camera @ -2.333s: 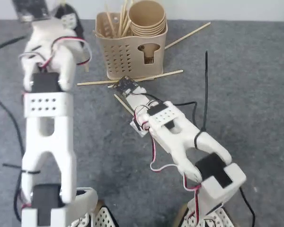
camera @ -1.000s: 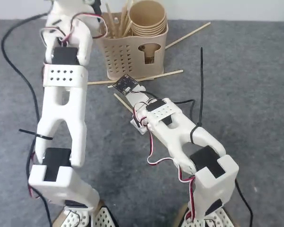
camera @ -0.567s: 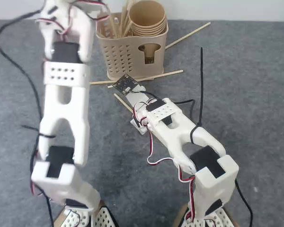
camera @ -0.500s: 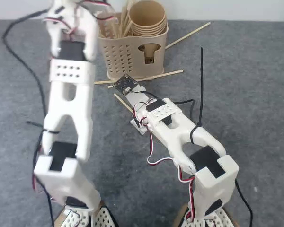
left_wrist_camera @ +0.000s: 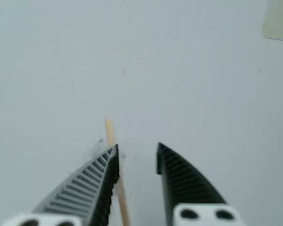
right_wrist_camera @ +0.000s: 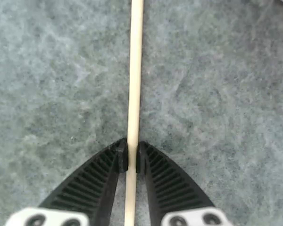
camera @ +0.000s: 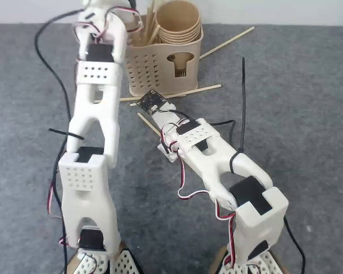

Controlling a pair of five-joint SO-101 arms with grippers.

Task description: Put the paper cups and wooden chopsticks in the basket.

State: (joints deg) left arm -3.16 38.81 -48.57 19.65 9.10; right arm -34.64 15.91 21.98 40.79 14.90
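- The left arm (camera: 94, 80) stretches up beside the basket (camera: 160, 63), its tip cut off at the frame edge.
- The right gripper (right_wrist_camera: 132, 157), in front of the basket, is hidden under its wrist board in the high view.
- The left gripper (left_wrist_camera: 137, 160) has its fingers parted, with a second chopstick (left_wrist_camera: 111, 134) alongside one.
- The right fingers pinch a wooden chopstick (right_wrist_camera: 134, 70).
- The paper cups (camera: 177, 23) sit stacked in the basket.

The basket (camera: 160, 65) at twelve o'clock is crowded (paper cups (camera: 178, 20), upright chopsticks (camera: 151, 17)); the left arm (camera: 97, 108) blocks its nine o'clock side; grey mat (camera: 308, 131) lies open toward three o'clock.
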